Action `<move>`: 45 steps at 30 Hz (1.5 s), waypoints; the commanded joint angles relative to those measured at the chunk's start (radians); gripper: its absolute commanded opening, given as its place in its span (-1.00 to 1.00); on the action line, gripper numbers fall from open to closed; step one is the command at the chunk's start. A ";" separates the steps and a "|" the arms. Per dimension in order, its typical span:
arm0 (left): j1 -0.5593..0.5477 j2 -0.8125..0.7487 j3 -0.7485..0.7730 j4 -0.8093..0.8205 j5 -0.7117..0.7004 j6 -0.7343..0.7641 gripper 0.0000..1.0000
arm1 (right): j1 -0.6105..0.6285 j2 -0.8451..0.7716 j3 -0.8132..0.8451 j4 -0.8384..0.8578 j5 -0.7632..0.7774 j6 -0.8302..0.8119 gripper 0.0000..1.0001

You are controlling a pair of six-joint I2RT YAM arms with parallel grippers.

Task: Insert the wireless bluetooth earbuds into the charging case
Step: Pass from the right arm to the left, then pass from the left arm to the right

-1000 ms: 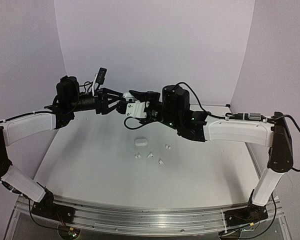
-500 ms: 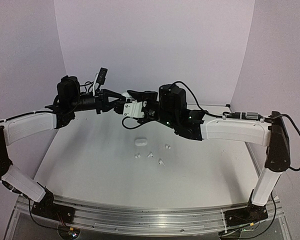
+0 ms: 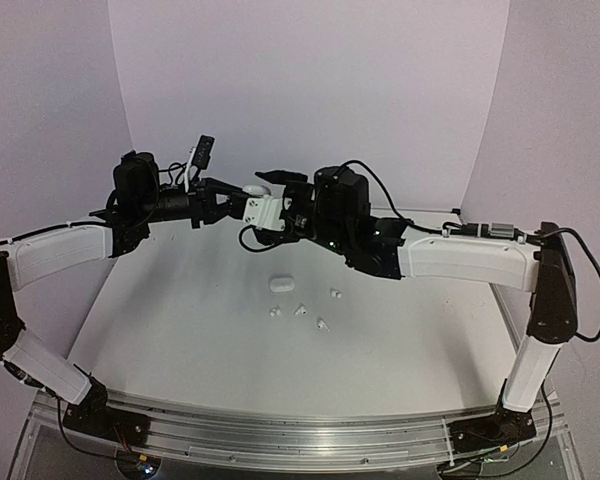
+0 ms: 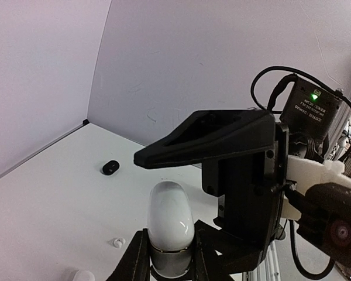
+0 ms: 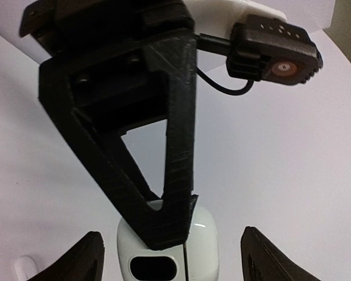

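Note:
The charging case [image 4: 170, 218], a glossy white oval pod, is held up in mid-air above the table. My left gripper [image 4: 169, 260] is shut on its lower end; in the top view the left gripper [image 3: 238, 197] meets the case [image 3: 253, 189] from the left. My right gripper [image 5: 174, 260] stands open around the case [image 5: 199, 249], its jaws wide of it on both sides and touching nothing. From above, the right gripper [image 3: 271, 188] faces the left one. Several white earbuds lie on the table below: [image 3: 275, 312], [image 3: 300, 310], [image 3: 322, 323].
Another white case [image 3: 279, 283] lies on the table [image 3: 180, 330] under the two grippers, with one more white bud [image 3: 335, 293] to its right. A small black oval object [image 4: 110, 167] sits near the back wall. The right arm's finger [image 4: 210, 136] looms just above the held case.
My left gripper has shut on the case. My right gripper, which held the case before, has opened off it, and the right arm has shifted slightly left.

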 commanded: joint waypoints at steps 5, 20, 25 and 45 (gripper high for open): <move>0.014 -0.019 0.020 0.020 0.063 0.148 -1.00 | -0.037 -0.106 0.006 -0.156 -0.103 0.391 0.97; 0.009 -0.015 0.069 -0.155 0.280 0.568 -1.00 | -0.149 -0.154 0.067 -0.474 -0.623 0.853 0.56; 0.005 -0.027 0.060 -0.149 0.278 0.540 -1.00 | -0.148 -0.112 0.102 -0.479 -0.671 0.835 0.38; 0.007 -0.035 0.056 -0.151 0.306 0.433 -0.48 | -0.148 -0.085 0.159 -0.477 -0.704 0.818 -1.00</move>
